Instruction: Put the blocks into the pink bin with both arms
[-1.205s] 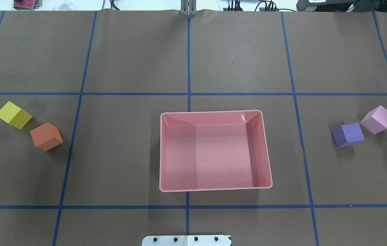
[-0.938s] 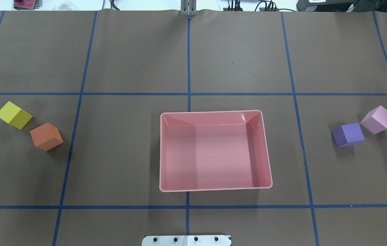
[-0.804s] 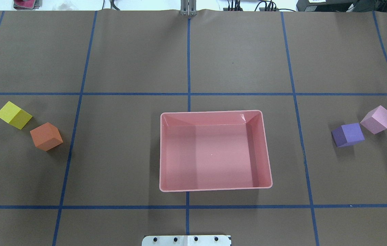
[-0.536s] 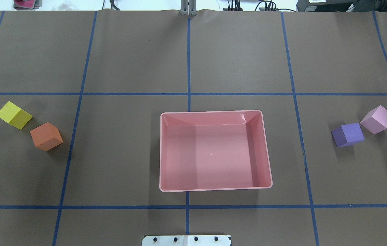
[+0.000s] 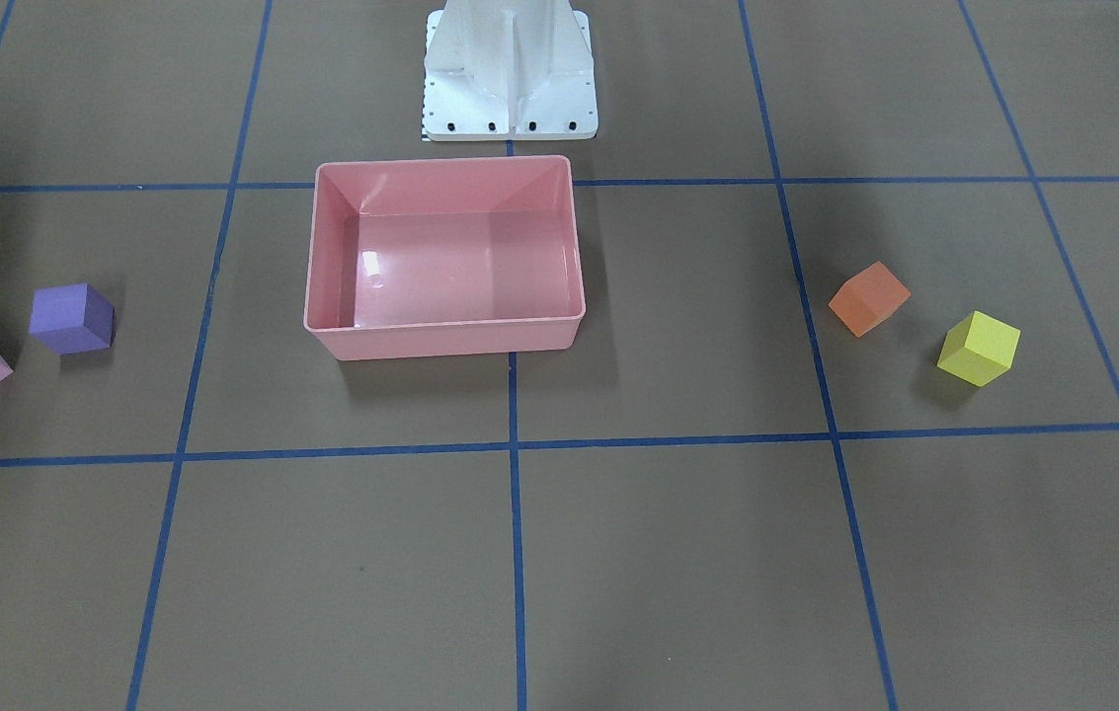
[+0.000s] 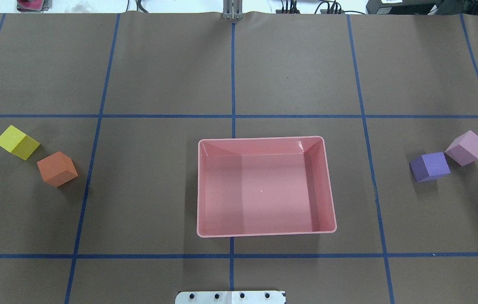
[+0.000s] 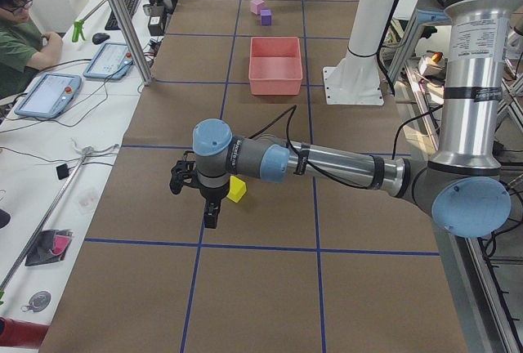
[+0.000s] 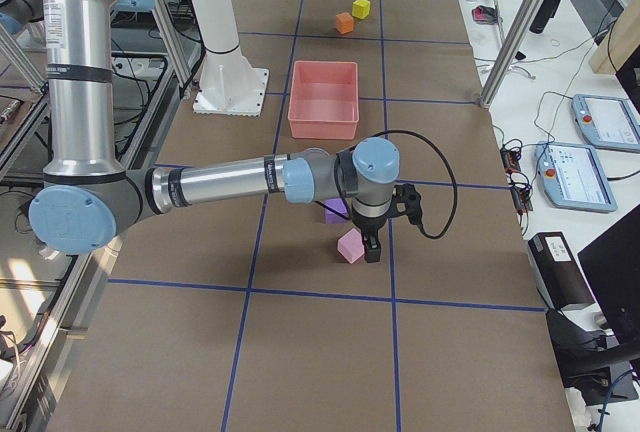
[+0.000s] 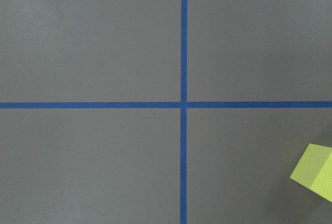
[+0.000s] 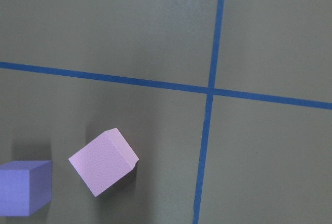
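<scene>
The pink bin [image 6: 264, 138] stands empty at the table's middle, also in the front view [image 5: 440, 161]. The yellow block [image 6: 17, 142] and orange block [image 6: 57, 169] lie on the left. The purple block [image 6: 430, 166] and light pink block [image 6: 466, 147] lie on the right. My left gripper [image 7: 209, 212] hangs just beside the yellow block [image 7: 237, 189], which shows at the left wrist view's edge [image 9: 314, 171]. My right gripper [image 8: 372, 247] hangs beside the light pink block [image 8: 350, 246], seen below it [image 10: 104, 162]. I cannot tell whether either gripper is open or shut.
The white base pedestal [image 5: 510, 69] stands in front of the bin. Blue tape lines cross the brown table cover. A seated operator [image 7: 20, 34] and tablets are beyond the table's far side. Aluminium posts [image 8: 510, 32] stand at that edge.
</scene>
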{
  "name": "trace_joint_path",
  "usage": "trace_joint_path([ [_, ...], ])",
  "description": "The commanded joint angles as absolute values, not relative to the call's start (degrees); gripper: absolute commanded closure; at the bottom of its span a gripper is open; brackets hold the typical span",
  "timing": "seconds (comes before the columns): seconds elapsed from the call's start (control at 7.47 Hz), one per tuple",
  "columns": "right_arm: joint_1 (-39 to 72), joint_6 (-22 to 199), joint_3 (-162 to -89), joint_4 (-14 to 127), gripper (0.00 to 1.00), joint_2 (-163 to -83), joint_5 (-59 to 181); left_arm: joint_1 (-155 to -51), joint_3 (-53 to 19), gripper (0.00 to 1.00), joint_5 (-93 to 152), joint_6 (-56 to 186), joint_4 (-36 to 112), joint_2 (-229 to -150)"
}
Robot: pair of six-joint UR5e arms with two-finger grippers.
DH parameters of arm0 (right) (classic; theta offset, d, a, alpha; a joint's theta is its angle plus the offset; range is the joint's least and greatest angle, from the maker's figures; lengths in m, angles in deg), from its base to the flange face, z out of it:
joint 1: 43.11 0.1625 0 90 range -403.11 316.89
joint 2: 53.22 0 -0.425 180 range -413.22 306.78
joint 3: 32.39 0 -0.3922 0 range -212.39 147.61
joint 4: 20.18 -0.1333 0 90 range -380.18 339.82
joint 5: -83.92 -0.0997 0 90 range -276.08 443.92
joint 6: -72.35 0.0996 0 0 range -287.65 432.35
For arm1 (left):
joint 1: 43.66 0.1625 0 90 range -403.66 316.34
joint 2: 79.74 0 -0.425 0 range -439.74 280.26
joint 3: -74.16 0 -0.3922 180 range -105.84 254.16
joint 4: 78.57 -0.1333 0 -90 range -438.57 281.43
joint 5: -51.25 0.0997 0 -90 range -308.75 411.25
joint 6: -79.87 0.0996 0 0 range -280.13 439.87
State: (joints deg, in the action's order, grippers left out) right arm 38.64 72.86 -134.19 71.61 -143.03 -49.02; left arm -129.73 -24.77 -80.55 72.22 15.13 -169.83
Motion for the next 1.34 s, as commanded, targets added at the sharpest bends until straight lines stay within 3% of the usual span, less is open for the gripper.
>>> trace_joint_path([
  [0.0, 32.14, 78.73, -135.04, 71.14, 0.00, -141.20, -47.73, -129.09, -24.20, 0.00, -84.96, 71.96, 17.06, -169.65],
  [0.67, 31.34, 82.81, -133.56, 67.30, 0.00, -141.98, -53.55, -129.18, -24.81, 0.00, -85.15, 71.96, 17.14, -171.93],
  [1.21, 27.49, 71.66, -123.81, 50.40, 0.00, -141.64, -52.05, -129.18, -24.89, 0.00, -85.24, 72.05, 17.23, -171.94],
])
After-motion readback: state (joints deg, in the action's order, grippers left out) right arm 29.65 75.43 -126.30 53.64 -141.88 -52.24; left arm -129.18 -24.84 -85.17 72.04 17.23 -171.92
